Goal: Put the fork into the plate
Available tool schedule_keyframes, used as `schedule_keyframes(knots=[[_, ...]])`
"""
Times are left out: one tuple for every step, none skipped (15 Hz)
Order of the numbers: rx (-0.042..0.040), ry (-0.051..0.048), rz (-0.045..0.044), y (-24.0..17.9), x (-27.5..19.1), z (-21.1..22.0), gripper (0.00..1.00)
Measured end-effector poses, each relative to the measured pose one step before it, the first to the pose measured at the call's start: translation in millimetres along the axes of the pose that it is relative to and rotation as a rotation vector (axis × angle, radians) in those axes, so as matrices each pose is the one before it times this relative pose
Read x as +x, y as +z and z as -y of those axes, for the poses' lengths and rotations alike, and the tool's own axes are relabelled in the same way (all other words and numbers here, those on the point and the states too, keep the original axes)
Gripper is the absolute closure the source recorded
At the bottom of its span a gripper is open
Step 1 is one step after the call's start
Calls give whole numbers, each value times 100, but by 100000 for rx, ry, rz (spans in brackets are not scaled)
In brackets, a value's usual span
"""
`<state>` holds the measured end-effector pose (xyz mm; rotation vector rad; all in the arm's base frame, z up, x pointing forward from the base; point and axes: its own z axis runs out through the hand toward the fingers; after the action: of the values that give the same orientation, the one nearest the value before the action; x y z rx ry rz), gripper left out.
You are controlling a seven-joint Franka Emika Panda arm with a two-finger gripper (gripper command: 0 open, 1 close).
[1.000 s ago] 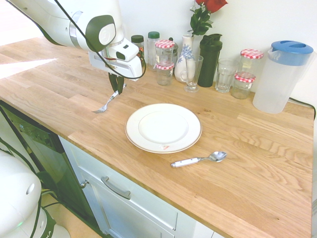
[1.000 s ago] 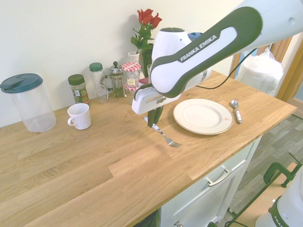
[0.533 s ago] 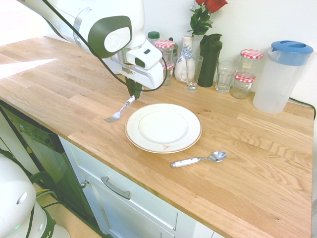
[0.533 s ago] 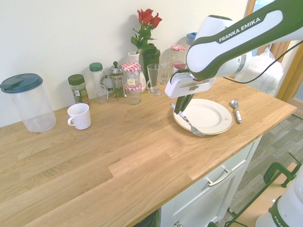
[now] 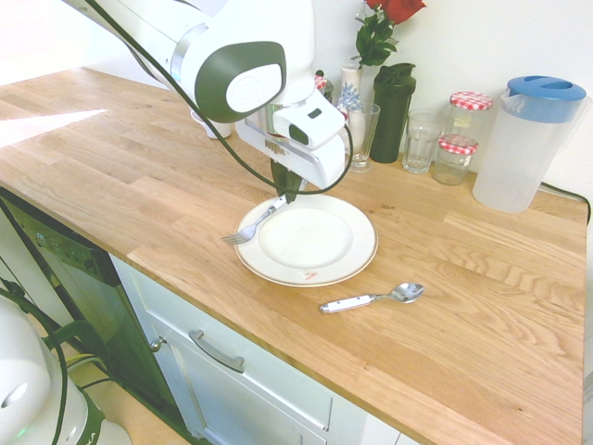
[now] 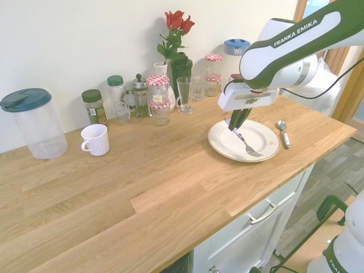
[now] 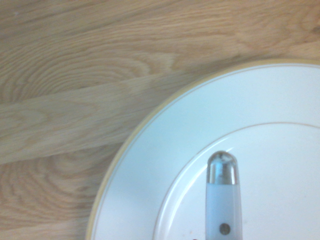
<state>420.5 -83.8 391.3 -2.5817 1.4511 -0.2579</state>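
Observation:
The cream-white plate (image 5: 354,262) (image 6: 218,144) (image 7: 145,165) with a thin gold rim lies near the counter's front edge. My gripper (image 5: 289,192) (image 6: 234,124) hangs over the plate's back part, shut on the pale handle of the fork (image 5: 263,219) (image 6: 246,143). The fork slants down from the fingers, tines lowest. In the second exterior view the tines hover over the plate's front part. In the first exterior view they reach past its left rim. The wrist view shows the fork's handle end (image 7: 222,192) above the plate's inner ring.
A white-handled spoon (image 5: 371,298) (image 6: 282,132) lies beside the plate. Along the wall stand jars (image 5: 457,153), glasses (image 5: 361,136), a rose vase (image 6: 170,54), a dark bottle (image 5: 393,111) and a blue-lidded pitcher (image 5: 526,141). A white mug (image 6: 95,139) stands further along the counter.
The arm has carried the fork sideways from over the bare counter beside the plate to above the plate. The gripper stayed shut on the handle throughout.

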Motion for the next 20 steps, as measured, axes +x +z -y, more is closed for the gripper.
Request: schedule_keyframes(knots=[[-295,955,-90,437,456,245,100],[-714,970,-235,489,539,320,100],[-1260,1233,-361,496,487,331,100],[-1567,1223,-540,532,489,374,100],[-1294,1149,-563,479,411,439,100],[-787,947,-323,350,360,413,100],[-763,912,-185,310,273,318,100],[-710,564,515,242,224,269,100],[-924,141,786,223,137,194,100],[-1076,15,969,191,103,189,100],[-845,173,956,180,87,159,100],[-205,494,806,29,123,206,0],[-179,508,991,-4,73,245,0],[-46,262,691,-3,8,201,0],[-219,253,883,49,-38,116,0],[-131,28,585,40,-61,84,0],[-215,41,468,69,-43,3,0],[-312,-35,340,76,-48,5,0],[-340,-17,305,56,-31,-19,0],[-165,90,146,35,21,-41,0]])
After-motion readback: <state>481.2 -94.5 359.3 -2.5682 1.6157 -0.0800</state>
